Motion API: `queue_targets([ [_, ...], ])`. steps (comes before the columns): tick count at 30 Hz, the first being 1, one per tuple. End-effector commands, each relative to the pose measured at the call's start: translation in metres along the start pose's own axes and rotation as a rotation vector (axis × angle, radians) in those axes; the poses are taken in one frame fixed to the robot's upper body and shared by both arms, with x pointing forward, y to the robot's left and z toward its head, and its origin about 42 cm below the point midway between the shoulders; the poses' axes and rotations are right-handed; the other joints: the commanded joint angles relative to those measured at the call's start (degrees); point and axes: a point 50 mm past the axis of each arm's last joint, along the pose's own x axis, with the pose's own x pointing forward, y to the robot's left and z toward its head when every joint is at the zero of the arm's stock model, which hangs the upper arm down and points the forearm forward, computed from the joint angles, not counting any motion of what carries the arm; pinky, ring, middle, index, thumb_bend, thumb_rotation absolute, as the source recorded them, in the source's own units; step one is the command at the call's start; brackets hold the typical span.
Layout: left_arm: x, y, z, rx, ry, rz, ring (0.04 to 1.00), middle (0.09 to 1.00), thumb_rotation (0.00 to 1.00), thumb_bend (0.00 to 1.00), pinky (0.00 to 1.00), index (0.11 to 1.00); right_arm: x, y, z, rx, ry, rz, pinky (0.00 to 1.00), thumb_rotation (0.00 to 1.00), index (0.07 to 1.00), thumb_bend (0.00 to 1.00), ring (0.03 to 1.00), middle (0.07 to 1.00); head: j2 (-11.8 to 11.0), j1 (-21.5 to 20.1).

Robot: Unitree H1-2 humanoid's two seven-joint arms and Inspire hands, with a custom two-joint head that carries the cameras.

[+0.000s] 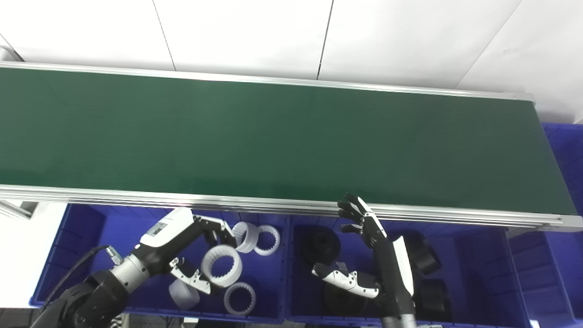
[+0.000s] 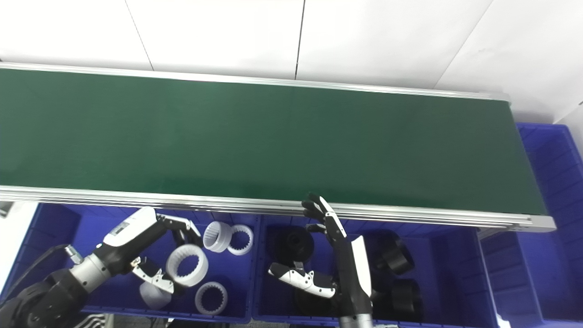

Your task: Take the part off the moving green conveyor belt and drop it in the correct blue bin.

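The green conveyor belt (image 1: 273,136) runs across the view, and no part shows on it. My left hand (image 1: 191,246) is shut on a white toothed ring (image 1: 222,265), with fingers above it and the thumb below. It holds the ring over the left blue bin (image 1: 82,237), which holds several white rings (image 1: 267,240). My right hand (image 1: 369,255) is open and empty, fingers spread and pointing up toward the belt's near rail. It hovers over the right blue bin (image 1: 478,264), which holds black round parts (image 1: 321,244).
The belt's aluminium near rail (image 1: 136,197) runs just above both bins. A further blue bin (image 1: 567,150) stands past the belt's right end. White wall panels lie behind the belt.
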Motion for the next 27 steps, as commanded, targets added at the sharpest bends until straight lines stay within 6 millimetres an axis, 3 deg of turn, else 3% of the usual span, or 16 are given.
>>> queue_targets([
  [1, 0.001, 0.008, 0.006, 0.092, 0.006, -0.033, 0.450, 0.511, 0.00, 0.50, 0.58, 0.504, 0.000, 0.000, 0.009, 0.014, -0.029, -0.018, 0.66, 0.40, 0.878, 0.78, 0.783, 0.817, -0.03, 0.04],
  [2, 0.002, 0.008, 0.006, 0.124, 0.015, -0.041, 0.599, 0.554, 0.01, 0.50, 0.65, 0.502, -0.001, 0.000, 0.010, 0.016, -0.028, -0.019, 0.66, 0.39, 0.877, 0.78, 0.783, 0.816, -0.11, -0.06],
  [3, 0.003, 0.007, 0.007, 0.144, 0.018, -0.043, 0.670, 0.652, 0.04, 0.50, 0.70, 0.501, -0.001, 0.000, 0.010, 0.017, -0.026, -0.020, 0.67, 0.39, 0.877, 0.78, 0.785, 0.816, -0.11, -0.06],
  [4, 0.006, 0.007, 0.008, 0.155, 0.040, -0.025, 0.736, 0.730, 0.13, 0.49, 0.76, 0.571, -0.001, 0.000, 0.010, 0.018, -0.023, -0.019, 0.67, 0.38, 0.878, 0.78, 0.786, 0.817, -0.21, -0.19],
  [5, 0.007, 0.007, 0.010, 0.143, 0.059, 0.006, 0.849, 0.854, 0.33, 0.48, 0.86, 0.776, -0.001, 0.000, 0.011, 0.019, -0.021, -0.018, 0.67, 0.38, 0.880, 0.78, 0.789, 0.820, -0.25, -0.21],
  [8, 0.008, 0.006, 0.014, -0.122, 0.118, 0.129, 0.926, 0.955, 0.45, 0.48, 0.87, 0.921, -0.003, -0.001, 0.011, 0.010, -0.011, -0.017, 0.68, 0.40, 0.882, 0.78, 0.790, 0.823, -0.50, -0.15],
  [10, 0.010, 0.006, 0.017, -0.330, 0.080, 0.181, 0.963, 0.982, 0.55, 0.47, 0.90, 0.958, -0.004, -0.002, 0.011, 0.010, -0.008, -0.016, 0.68, 0.40, 0.881, 0.78, 0.789, 0.823, -0.57, 0.10],
  [11, 0.011, 0.005, 0.019, -0.408, 0.050, 0.193, 0.981, 0.993, 0.71, 0.52, 0.92, 0.972, -0.005, -0.002, 0.011, 0.004, -0.006, -0.013, 0.69, 0.39, 0.882, 0.78, 0.791, 0.824, -0.70, 0.31],
  [13, 0.013, 0.003, 0.022, -0.531, -0.002, 0.192, 0.996, 0.999, 0.84, 0.61, 0.95, 0.976, -0.006, -0.003, 0.011, -0.003, -0.003, -0.012, 0.69, 0.40, 0.885, 0.78, 0.798, 0.828, -0.77, 0.38],
  [16, 0.019, 0.000, 0.028, -0.613, -0.081, 0.167, 0.995, 1.000, 0.89, 0.68, 0.94, 0.974, -0.007, -0.003, 0.011, -0.010, 0.002, -0.010, 0.70, 0.42, 0.886, 0.78, 0.801, 0.829, -1.01, 0.33],
  [21, 0.018, 0.001, 0.033, -0.620, -0.152, 0.119, 0.975, 0.992, 0.98, 0.69, 0.93, 0.988, -0.007, -0.003, 0.008, -0.004, 0.002, -0.008, 0.70, 0.41, 0.885, 0.79, 0.797, 0.822, -1.35, 0.54],
  [27, 0.014, -0.002, 0.036, -0.673, -0.164, 0.120, 0.978, 0.985, 0.93, 0.75, 0.95, 0.972, -0.008, -0.004, 0.007, 0.003, 0.007, -0.005, 0.70, 0.40, 0.884, 0.79, 0.794, 0.823, -1.95, 0.50],
])
